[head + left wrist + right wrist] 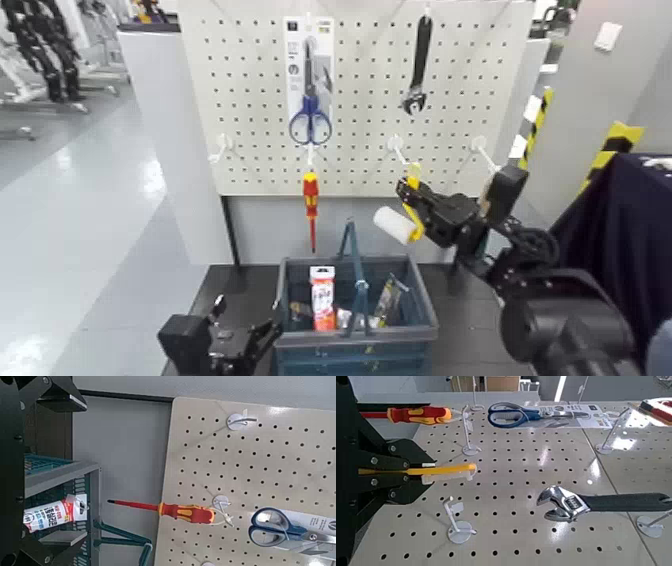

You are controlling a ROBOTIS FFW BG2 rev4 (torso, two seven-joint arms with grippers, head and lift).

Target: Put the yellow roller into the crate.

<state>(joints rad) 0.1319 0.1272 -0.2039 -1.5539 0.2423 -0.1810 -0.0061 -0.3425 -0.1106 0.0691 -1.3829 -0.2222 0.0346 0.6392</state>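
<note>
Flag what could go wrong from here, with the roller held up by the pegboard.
1. The right pincer grips the roller only by its thin yellow handle, sleeve hanging free; it could twist or slip on the way down.
2. The crate has a tall central handle and already holds items, so the roller could catch on them.
3. An empty hook juts out just above the pincer; lifting could snag it.
The left pincer waits low beside the crate.
</note>
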